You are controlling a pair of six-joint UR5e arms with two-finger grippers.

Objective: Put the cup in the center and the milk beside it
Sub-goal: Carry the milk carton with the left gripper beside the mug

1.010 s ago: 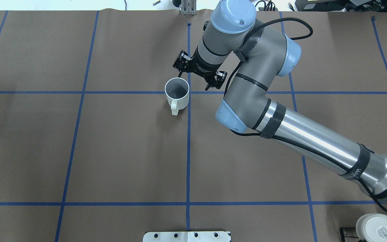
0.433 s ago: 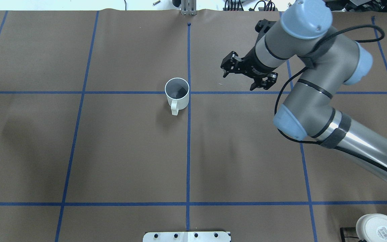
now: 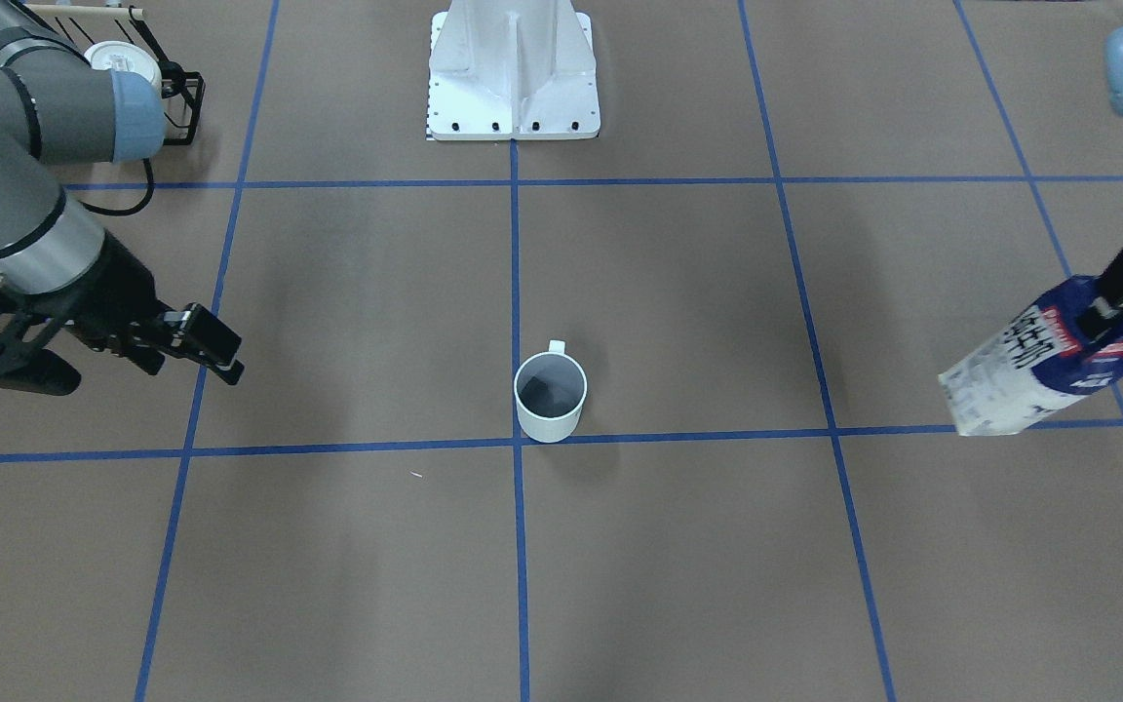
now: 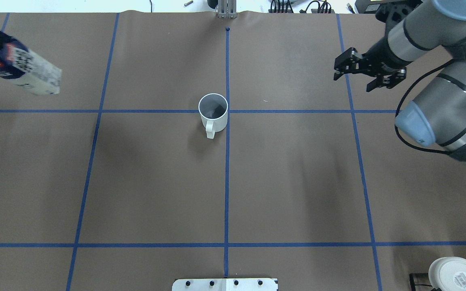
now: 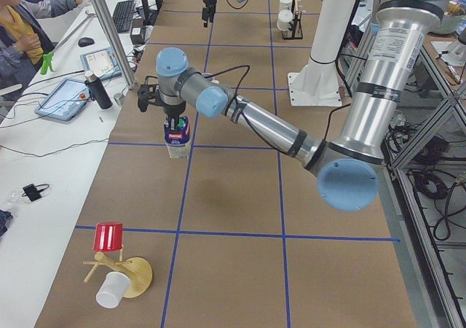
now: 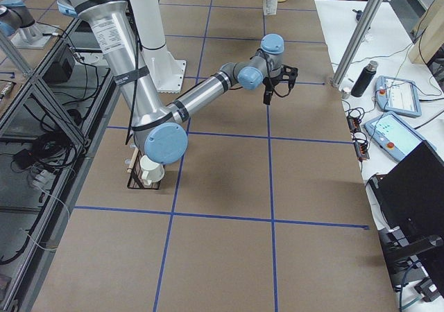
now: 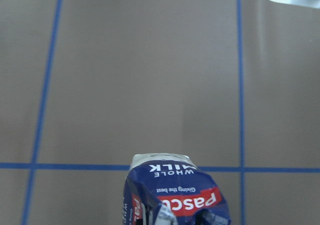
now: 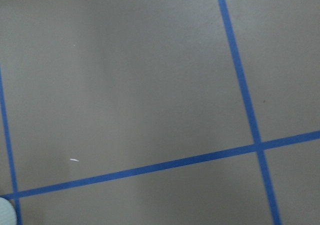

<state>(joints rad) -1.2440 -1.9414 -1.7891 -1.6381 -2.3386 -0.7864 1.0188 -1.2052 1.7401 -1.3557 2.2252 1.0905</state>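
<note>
**Cup at centre, milk in my left gripper, off to the side**

The cup (image 4: 213,111) stood upright on the table (image 4: 156,182), just beside the crossing of two blue tape lines (image 4: 297,111), w/ its rim over the cross line. Its handle pointed back toward my base plate (image 4: 225,284). The inside was dark grey, and nothing touched it.

My left gripper (image 3: 1107,310) was clamped on the top of the milk (image 3: 1039,375), well apart from the cup on its left. The milk hung tilted, w/ the green cap end toward the gripper and the bottom swung toward the cup. The left wrist cam showed the red band and "WHOLE MILK" text upside down. Its bottom cleared the table.

My right gripper (image 4: 352,83) was on the cup's other side, well apart from it and a bit farther from the base plate than the cup. Its fingers were spread wide w/ nothing between them. The right wrist cam showed bare table and tape lines, w/ only a sliver of white at the bottom left corner.

An upturned mug (image 4: 455,275) sat far to the cup's right, about level w/ the base plate.
</note>
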